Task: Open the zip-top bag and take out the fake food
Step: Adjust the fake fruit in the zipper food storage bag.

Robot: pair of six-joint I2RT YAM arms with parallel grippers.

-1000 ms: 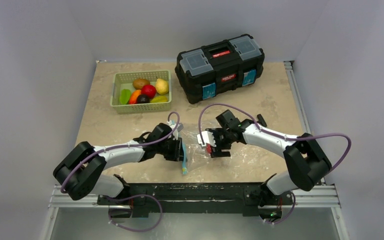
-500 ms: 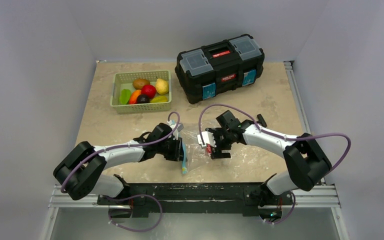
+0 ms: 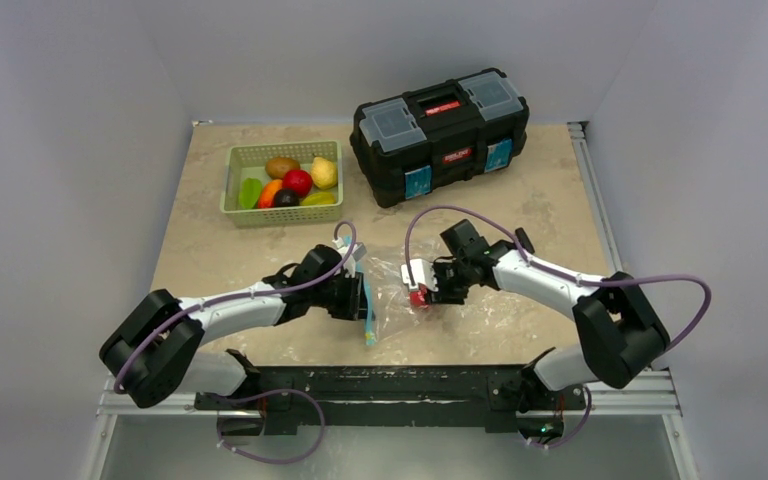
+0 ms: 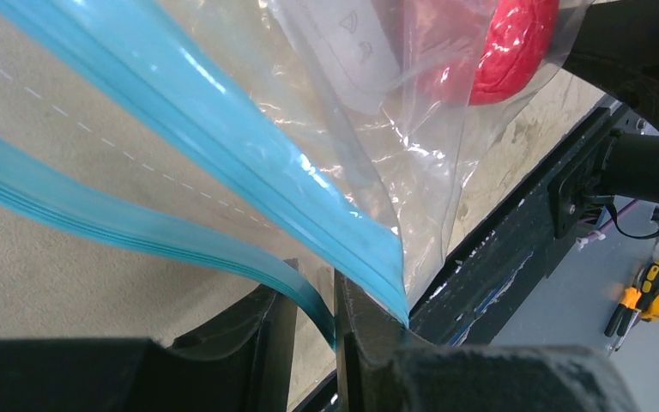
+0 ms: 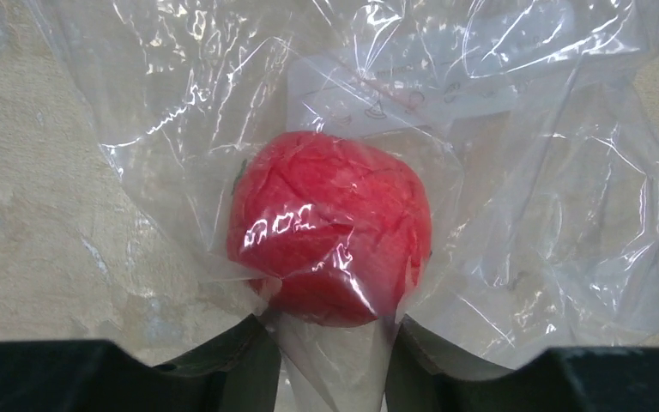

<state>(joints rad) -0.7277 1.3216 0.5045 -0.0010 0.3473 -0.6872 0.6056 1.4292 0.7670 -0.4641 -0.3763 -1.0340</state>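
At the near edge of the beige stone-patterned table [image 3: 210, 260], the clear crinkly plastic zip-top bag [image 3: 392, 312] lies between the two arms. The left gripper [image 3: 363, 298] is at the bag's left end. In the left wrist view its fingers [image 4: 362, 319] are nearly together, pinching one teal zip strip [image 4: 137, 232], while the other strip [image 4: 223, 146] runs free above, so the mouth gapes. The right gripper [image 3: 422, 291] comes in from the opposite side. In the right wrist view its fingers [image 5: 244, 348] are closed against the lower flanks of a glossy red plastic fruit [image 5: 330, 227] that sits inside the bag, with film bunched between them (the grip is through the plastic, not on the bare fruit). A white printed label patch [image 5: 377, 94] shows on the bag just beyond the fruit.

Farther back on the left is a green plastic slotted basket [image 3: 232, 190], well apart from the bag, holding brown, red, yellow, orange, green and dark fruit pieces [image 3: 297, 181]. To its right, at the far edge, stands a black plastic toolbox [image 3: 440, 135] with a red handle, its lid down.
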